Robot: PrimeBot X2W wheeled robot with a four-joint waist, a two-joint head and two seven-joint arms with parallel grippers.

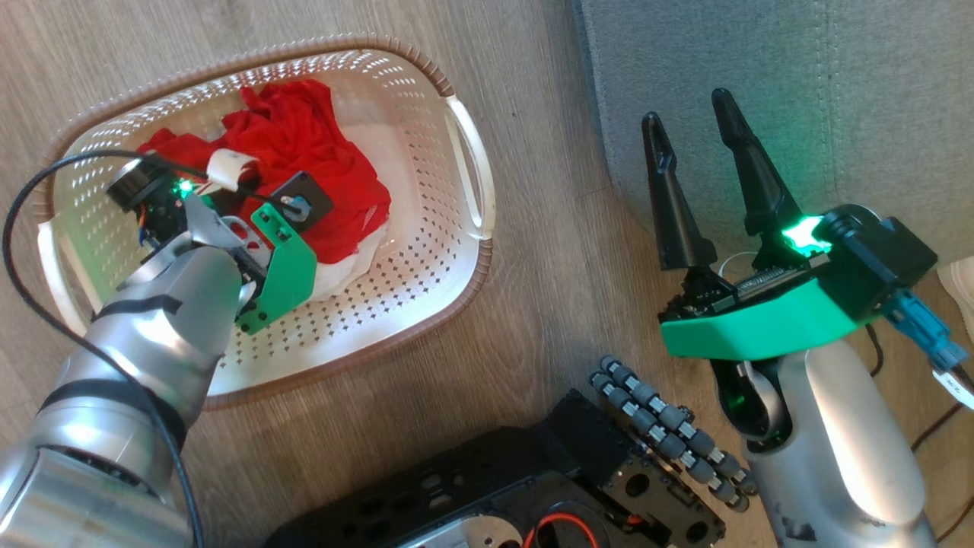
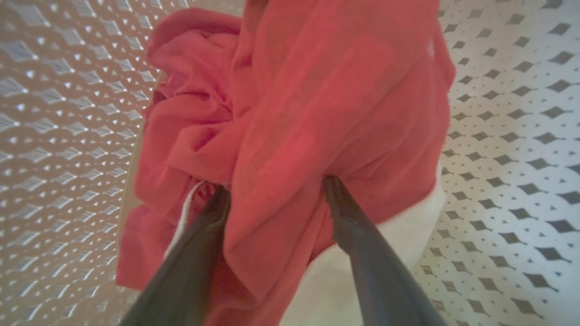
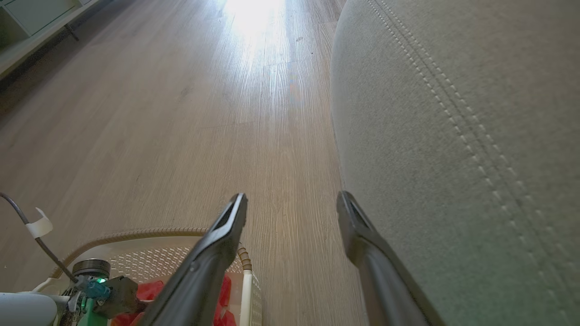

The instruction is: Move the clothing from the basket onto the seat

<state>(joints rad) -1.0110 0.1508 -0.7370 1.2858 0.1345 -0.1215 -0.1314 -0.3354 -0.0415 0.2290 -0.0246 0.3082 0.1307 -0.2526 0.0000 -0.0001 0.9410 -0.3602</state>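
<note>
The cream basket (image 1: 415, 266) stands on the floor at the left, with the red clothing (image 1: 304, 137) heaped in it over a white part (image 1: 342, 278). My left arm reaches down into the basket. In the left wrist view my left gripper (image 2: 275, 184) is open, both fingers pressed into the clothing (image 2: 317, 90) with a red fold between them, beside the basket wall (image 2: 521, 136). My right gripper (image 1: 686, 108) hangs open and empty by the front edge of the grey-green seat (image 1: 799, 91). The right wrist view shows the right gripper (image 3: 292, 196) beside the seat (image 3: 453, 136), with the basket rim (image 3: 136, 235) below.
Wooden floor (image 1: 548, 251) lies between basket and seat. My black base (image 1: 494, 487) and a roller wheel (image 1: 670, 426) fill the bottom. A black cable (image 1: 23, 213) loops over the basket's left side. A pale cabinet (image 3: 27, 18) stands far off.
</note>
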